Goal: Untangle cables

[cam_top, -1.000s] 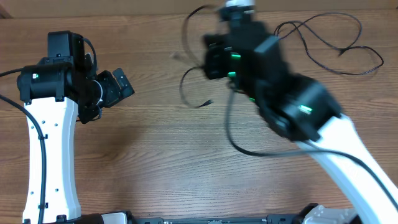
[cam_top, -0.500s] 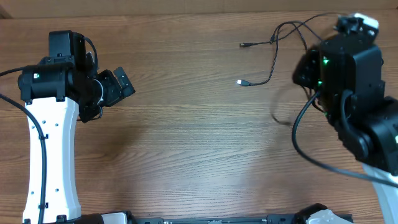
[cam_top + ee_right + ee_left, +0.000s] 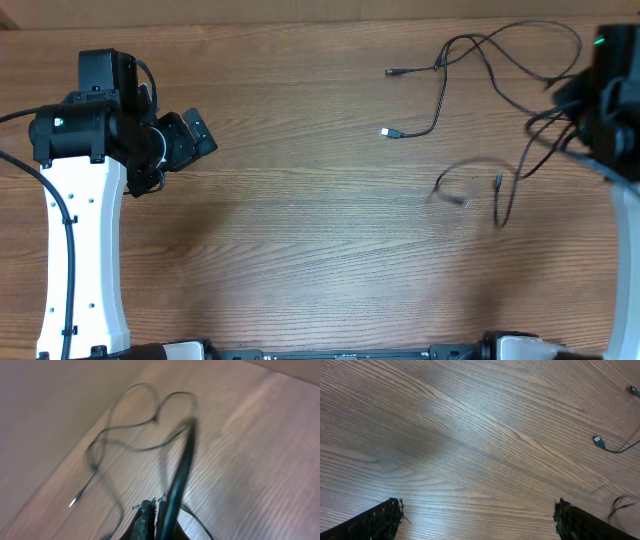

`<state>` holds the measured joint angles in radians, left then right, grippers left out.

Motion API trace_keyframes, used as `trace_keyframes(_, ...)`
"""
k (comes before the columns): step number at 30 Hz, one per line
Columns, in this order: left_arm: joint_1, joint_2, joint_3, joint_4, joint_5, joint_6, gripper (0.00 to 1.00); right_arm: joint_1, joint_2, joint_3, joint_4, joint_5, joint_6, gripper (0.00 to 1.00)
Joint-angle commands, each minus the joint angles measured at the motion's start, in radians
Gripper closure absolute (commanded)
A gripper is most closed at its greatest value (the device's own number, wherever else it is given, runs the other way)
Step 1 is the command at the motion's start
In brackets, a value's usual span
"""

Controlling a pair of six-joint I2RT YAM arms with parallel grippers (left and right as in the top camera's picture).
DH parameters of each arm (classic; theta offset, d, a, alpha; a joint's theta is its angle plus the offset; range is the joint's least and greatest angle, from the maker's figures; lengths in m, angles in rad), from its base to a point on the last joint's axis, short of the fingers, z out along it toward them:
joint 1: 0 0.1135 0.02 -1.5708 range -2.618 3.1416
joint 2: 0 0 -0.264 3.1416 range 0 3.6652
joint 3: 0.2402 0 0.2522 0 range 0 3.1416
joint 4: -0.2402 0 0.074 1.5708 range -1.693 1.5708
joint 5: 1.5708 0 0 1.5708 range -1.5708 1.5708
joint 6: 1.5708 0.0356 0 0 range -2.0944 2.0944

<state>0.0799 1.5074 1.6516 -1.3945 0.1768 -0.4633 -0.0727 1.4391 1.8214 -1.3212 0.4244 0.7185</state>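
The left claw hangs over the wooden worktop with its jaws spread as wide as they go, gripping nothing. The right claw, at the worktop's right edge, is pinched fully closed on the blurred cable, a thin black cord that rises from between its fingers and loops off to the left. The loose cable lies at the far right of the worktop, its two metal-tipped plugs pointing left; whether the two cords touch cannot be told.
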Motion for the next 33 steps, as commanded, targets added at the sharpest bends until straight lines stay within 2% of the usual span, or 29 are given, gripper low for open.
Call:
trace_keyframes(1,-0.002,0.005,0.006,-0.001,0.008,0.022,0.0,-0.103,0.038,0.01,0.014,0.013,0.016,0.96)
trace_keyframes(7,-0.002,0.005,0.006,-0.002,0.008,0.022,0.0,-0.219,0.09,0.009,0.01,0.011,0.019,0.96)
trace_keyframes(11,-0.002,0.005,0.006,0.001,0.008,0.022,0.0,-0.227,0.11,-0.012,-0.005,-0.004,0.019,0.96)
trace_keyframes(14,-0.002,0.004,0.006,0.005,0.008,0.022,0.0,-0.224,0.123,-0.051,-0.012,-0.092,0.019,0.96)
trace_keyframes(22,-0.002,0.005,0.006,0.006,0.008,0.022,0.0,-0.224,0.143,-0.244,0.043,-0.297,0.018,0.96)
trace_keyframes(26,-0.002,0.005,0.006,0.006,0.008,0.022,0.0,-0.224,0.143,-0.367,0.126,-0.395,0.017,0.96)
trace_keyframes(33,-0.002,0.005,0.006,0.006,0.008,0.022,0.0,-0.224,0.143,-0.562,0.28,-0.458,0.018,0.96)
